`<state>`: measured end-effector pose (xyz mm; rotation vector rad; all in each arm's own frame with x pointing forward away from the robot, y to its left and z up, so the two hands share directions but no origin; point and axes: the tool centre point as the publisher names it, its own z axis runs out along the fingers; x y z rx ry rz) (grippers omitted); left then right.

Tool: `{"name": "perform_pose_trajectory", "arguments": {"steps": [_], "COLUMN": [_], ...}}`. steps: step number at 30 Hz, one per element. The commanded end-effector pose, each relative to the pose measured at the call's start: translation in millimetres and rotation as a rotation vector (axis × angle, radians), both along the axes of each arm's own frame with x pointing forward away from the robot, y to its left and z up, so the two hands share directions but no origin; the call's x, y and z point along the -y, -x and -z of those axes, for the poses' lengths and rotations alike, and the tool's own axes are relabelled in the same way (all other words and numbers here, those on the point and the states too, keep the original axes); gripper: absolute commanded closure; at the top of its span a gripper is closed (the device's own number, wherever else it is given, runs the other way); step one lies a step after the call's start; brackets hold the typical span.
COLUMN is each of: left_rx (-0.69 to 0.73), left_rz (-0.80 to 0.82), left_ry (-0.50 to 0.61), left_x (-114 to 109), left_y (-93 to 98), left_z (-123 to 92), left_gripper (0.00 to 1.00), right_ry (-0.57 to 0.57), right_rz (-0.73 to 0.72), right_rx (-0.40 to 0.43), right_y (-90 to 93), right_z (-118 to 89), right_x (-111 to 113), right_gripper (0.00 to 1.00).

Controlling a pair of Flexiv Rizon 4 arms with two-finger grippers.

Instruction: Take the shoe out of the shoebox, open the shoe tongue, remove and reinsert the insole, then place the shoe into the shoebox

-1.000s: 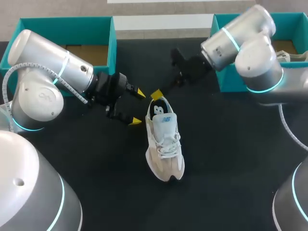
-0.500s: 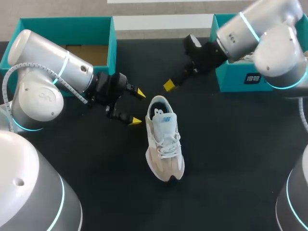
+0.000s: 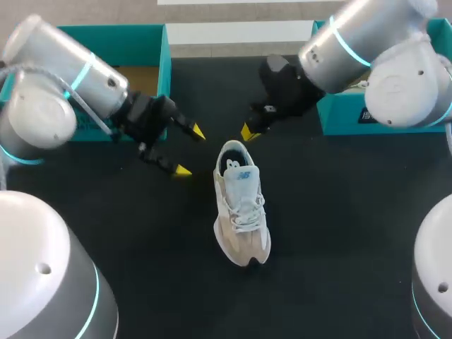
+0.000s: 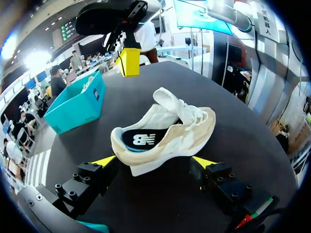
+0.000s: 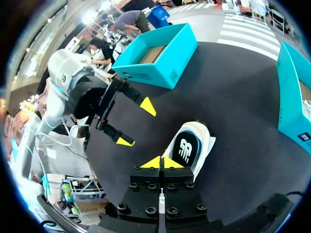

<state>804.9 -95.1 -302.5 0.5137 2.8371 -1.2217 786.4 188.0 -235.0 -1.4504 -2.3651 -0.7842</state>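
The left box sits by the left gripper, whose fingers are spread wide, the shoe stands on the table mid-scene, heel near the right gripper, its tips pressed together, and the right box lies beyond.

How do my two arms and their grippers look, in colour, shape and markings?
The left arm and the right arm are built of rounded silver-grey segments with glowing cyan rings at the joints. A ribbed white cable runs along the left arm. The left gripper and the right gripper have black bodies and wedge-shaped bright yellow fingertips.
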Motion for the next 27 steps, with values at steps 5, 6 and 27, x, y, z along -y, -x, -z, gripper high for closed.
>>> {"name": "perform_pose_trajectory", "arguments": {"steps": [5, 6, 27], "left_rx": [0.034, 0.044, 0.067], "left_rz": [0.007, -0.001, -0.046], "left_ry": [-0.061, -0.066, -0.064], "left_x": [-37, -40, -53], "left_y": [-12.6, -13.6, -17.2], "left_z": [-43, -47, -59], "left_gripper": [0.0, 0.0, 0.0], "right_ry": [0.168, 0.168, 0.463], "right_rz": [0.059, 0.059, 0.312], "right_rx": [0.062, 0.062, 0.066], "right_y": [0.1, 0.1, -3.5], "right_z": [-2, -2, 73], "right_x": [-4, -4, -51], "right_gripper": [1.0, 1.0, 1.0]}}
